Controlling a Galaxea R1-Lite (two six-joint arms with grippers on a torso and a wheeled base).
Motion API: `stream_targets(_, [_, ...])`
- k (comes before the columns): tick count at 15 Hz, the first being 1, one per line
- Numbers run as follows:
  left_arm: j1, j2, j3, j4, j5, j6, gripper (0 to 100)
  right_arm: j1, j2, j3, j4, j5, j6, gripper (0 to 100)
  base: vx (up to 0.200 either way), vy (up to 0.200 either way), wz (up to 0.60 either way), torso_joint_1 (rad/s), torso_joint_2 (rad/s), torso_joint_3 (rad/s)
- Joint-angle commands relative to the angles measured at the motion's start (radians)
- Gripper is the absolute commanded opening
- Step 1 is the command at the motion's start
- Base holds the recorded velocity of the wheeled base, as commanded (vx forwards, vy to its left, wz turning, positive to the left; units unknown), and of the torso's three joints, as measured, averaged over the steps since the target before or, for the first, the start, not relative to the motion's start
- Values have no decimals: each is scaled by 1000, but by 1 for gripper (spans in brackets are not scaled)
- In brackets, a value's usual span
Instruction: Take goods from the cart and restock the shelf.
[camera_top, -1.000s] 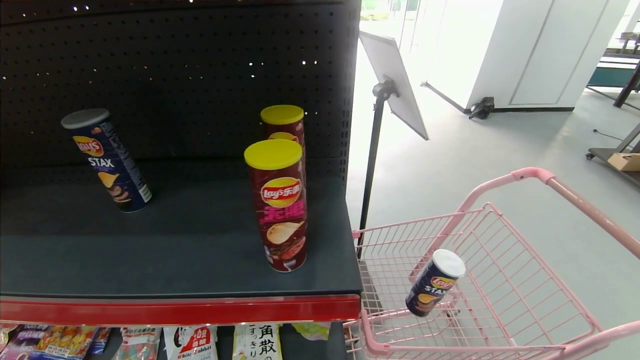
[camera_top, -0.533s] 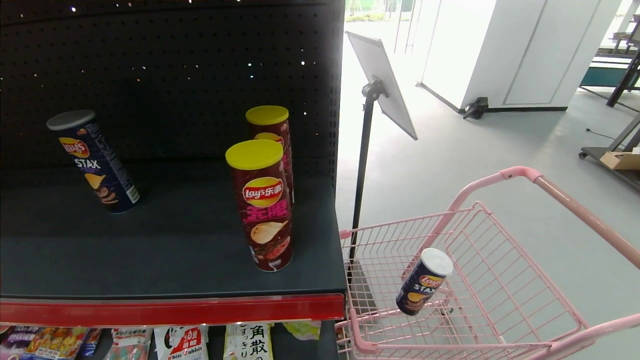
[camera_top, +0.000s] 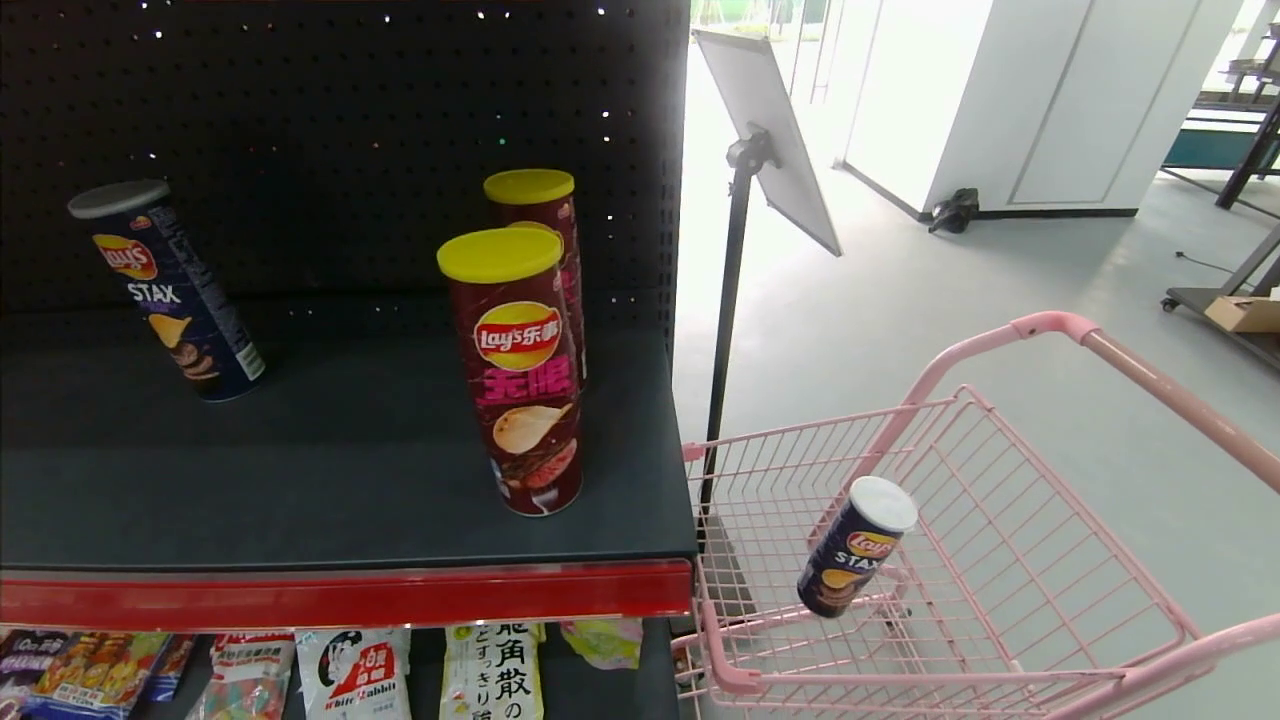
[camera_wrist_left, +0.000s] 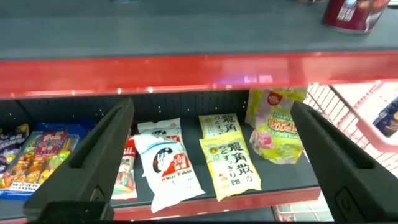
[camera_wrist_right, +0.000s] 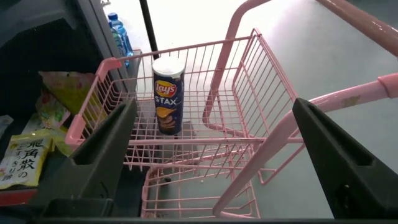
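Note:
A dark blue chip can with a white lid stands inside the pink wire cart to the right of the shelf. On the dark shelf board stand two dark red cans with yellow lids, one in front and one behind it, and a dark blue can at the far left. My right gripper is open in front of the cart, some way short of the blue can. My left gripper is open and holds nothing, facing the shelf's red front edge.
Snack packets lie on the lower shelf under the red edge. A sign stand with a black pole and a white board rises between shelf and cart. Open grey floor stretches beyond the cart.
The head camera has shifted, so the whole scene sits a little further left and the shelf cans sit higher. The cans and the cart keep their places relative to each other.

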Motion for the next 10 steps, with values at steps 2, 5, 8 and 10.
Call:
stream_targets(2, [0, 0, 0, -1, 0, 0, 100, 0, 1, 0, 0, 0, 0, 100, 0, 0, 0, -178, 403, 229])
stream_targets(5, [0, 0, 0, -1, 0, 0, 100, 0, 1, 0, 0, 0, 0, 100, 0, 0, 0, -190, 471, 271])
stream_targets(8, [0, 0, 0, -1, 0, 0, 100, 0, 1, 0, 0, 0, 0, 100, 0, 0, 0, -217, 544, 328])
stream_targets(10, [0, 0, 0, -1, 0, 0, 100, 0, 1, 0, 0, 0, -3, 100, 0, 0, 0, -205, 542, 337])
